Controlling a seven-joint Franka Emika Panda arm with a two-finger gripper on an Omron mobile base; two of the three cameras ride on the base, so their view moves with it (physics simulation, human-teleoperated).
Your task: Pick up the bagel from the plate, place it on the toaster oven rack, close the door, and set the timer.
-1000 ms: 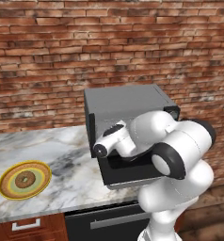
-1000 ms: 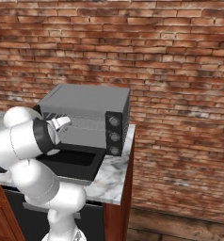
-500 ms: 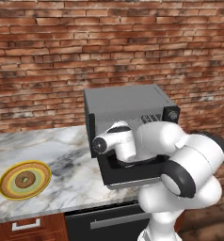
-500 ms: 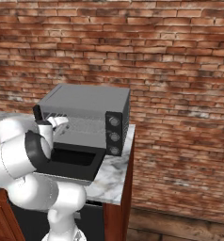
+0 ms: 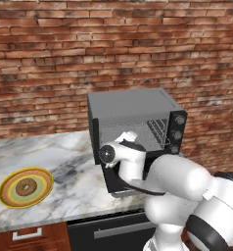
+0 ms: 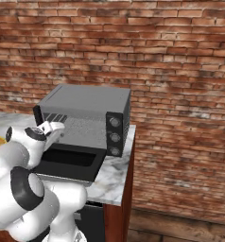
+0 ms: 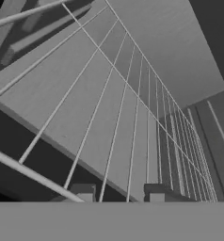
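Flanking base views; hand view near rack [image 7: 132,108]

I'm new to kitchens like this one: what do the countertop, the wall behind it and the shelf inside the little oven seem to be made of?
The countertop looks like polished marble: white with grey veins. The wall looks like rough red-brown brick with pale mortar lines. The toaster oven rack looks like bare silver metal wire: thin, straight rods.

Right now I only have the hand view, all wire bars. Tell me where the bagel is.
Observer: The bagel lies on the plate, on the counter left of the toaster oven.
Operator: Report the door.
Observer: The door is open, lying flat in front of the oven.
Operator: Find the knobs.
Observer: Three knobs are stacked down the oven's right front.
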